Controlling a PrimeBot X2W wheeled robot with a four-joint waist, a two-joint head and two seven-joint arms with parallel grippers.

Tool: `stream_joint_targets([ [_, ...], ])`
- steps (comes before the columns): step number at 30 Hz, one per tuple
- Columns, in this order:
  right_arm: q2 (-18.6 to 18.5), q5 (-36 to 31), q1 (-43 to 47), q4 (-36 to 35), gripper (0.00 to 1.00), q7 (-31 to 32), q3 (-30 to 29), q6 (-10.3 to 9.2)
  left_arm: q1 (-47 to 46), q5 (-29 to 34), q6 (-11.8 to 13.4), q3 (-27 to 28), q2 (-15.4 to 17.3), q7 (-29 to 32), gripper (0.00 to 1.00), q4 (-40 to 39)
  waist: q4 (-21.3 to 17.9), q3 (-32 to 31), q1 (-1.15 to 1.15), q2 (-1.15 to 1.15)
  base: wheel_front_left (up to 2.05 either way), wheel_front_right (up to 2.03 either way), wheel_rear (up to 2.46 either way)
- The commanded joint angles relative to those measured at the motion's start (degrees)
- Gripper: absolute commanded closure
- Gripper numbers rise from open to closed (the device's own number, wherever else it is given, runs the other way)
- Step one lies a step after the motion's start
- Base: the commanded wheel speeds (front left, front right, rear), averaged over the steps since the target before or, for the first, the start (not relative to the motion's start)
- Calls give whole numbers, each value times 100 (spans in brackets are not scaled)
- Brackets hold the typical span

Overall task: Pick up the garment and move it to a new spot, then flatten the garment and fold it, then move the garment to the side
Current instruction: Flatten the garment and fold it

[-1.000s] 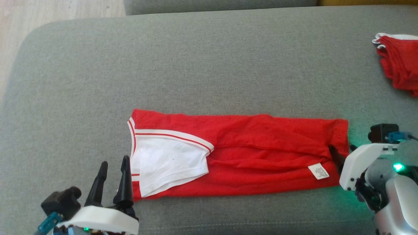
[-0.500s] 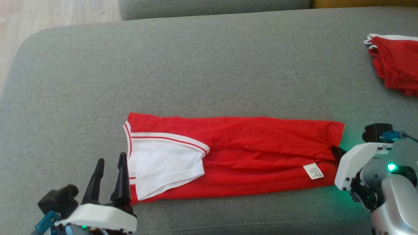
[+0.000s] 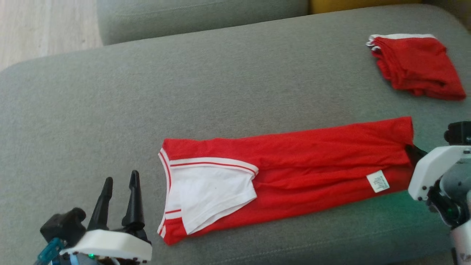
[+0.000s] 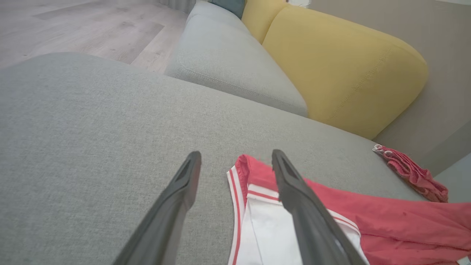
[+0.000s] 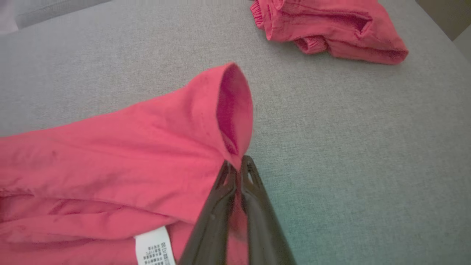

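A: Grey sofa cushion (image 3: 235, 84) across nearly all of the head view, strip of wooden floor (image 3: 36, 29) at the far left corner. And the garment?

B: Red garment (image 3: 294, 165) stretched long across the near half of the cushion, folded into a narrow band. White panel (image 3: 209, 191) at its left end, white label (image 3: 378, 181) near its right end.

A: Right gripper?

B: Right gripper (image 5: 239, 162) clenched on the hem at the garment's right end, red cloth pinched between the closed fingers (hem raised into a small open loop just above the tips).

A: And the left?

B: Left gripper (image 3: 121, 176) spread wide, grasping nothing, just beside the garment's left end. In its wrist view, one finger over bare cushion, the other over the white-trimmed edge. Touching the cloth or not, cannot tell.

A: Anything else on the cushion?

B: Second red garment (image 3: 415, 66), folded small, at the far right, well apart from the long one. Beyond, a yellow cushion (image 4: 331, 62) beside another grey seat (image 4: 228, 62).
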Motion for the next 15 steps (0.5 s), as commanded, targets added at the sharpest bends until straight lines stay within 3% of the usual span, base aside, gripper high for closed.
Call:
stream_joint_targets([
  [1, -127, 70, -73, -265, 100, 7, 95, -5, -223, 57, 15, 163, 70, -68, 0, -200, -77, -68, 0, 0, 0, 0, 0],
  [7, 69, 485, 9, -783, 100, 234, 724, -5, -295, 84, -1, 96, 16, -155, 0, -29, -155, -299, 0, 0, 0, 0, 0],
  [15, 682, 1429, -28, -1526, 100, 454, 1923, -5, -314, 96, -1, 37, -22, -222, 0, 93, 200, -539, 0, 0, 0, 0, 0],
])
